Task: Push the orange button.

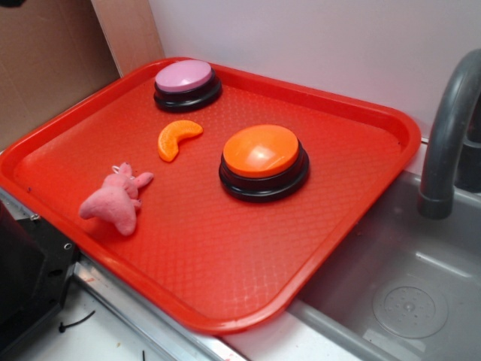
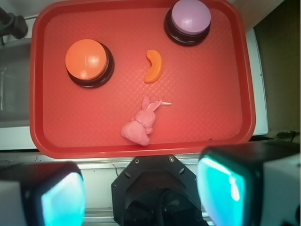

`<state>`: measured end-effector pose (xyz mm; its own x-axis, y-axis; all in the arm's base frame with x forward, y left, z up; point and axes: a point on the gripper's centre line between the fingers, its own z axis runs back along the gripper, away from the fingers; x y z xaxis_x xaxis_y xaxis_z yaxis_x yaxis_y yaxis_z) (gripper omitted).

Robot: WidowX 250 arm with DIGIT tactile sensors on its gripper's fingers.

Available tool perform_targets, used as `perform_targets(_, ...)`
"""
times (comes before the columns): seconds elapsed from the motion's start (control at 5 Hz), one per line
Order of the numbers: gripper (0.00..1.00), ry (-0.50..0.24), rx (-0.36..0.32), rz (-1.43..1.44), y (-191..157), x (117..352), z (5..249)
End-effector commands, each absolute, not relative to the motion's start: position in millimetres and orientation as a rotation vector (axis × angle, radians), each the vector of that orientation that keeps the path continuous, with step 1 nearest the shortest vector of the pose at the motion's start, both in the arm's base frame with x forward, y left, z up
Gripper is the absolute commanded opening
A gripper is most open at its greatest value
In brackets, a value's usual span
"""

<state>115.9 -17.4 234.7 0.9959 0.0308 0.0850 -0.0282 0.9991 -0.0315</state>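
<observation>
The orange button (image 1: 261,150) (image 2: 85,59), a domed orange buzzer on a black base, sits on the red tray (image 1: 225,271) (image 2: 211,117), right of centre in the exterior view. In the wrist view my gripper (image 2: 141,195) hangs high above the robot base, off the tray's near edge, well away from the button. Its two teal-padded fingers (image 2: 63,200) stand wide apart, open, with nothing between them. The gripper does not show in the exterior view.
On the tray also lie a lilac-topped buzzer (image 1: 185,77) (image 2: 190,16), an orange fruit slice (image 1: 174,138) (image 2: 154,67) and a pink plush animal (image 1: 114,198) (image 2: 141,125). A grey sink (image 1: 406,293) with a faucet (image 1: 447,128) lies right of the tray. The black robot base (image 2: 153,188) is below the tray's near edge.
</observation>
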Motion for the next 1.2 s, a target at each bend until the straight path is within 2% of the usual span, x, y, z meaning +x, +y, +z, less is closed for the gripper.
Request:
perform_targets(0.0, 1.00, -0.086, -0.030, 0.030, -17.4, 115.9, 234.7)
perform_targets(0.2, 1.00, -0.030, -0.007, -0.156, -63.3, 165.9, 193.0)
perform_targets(0.8, 1.00, -0.030, -0.007, -0.156, -63.3, 165.9, 193.0)
perform_targets(1.0, 1.00, -0.102, -0.048, -0.353, -70.2, 209.7, 160.7)
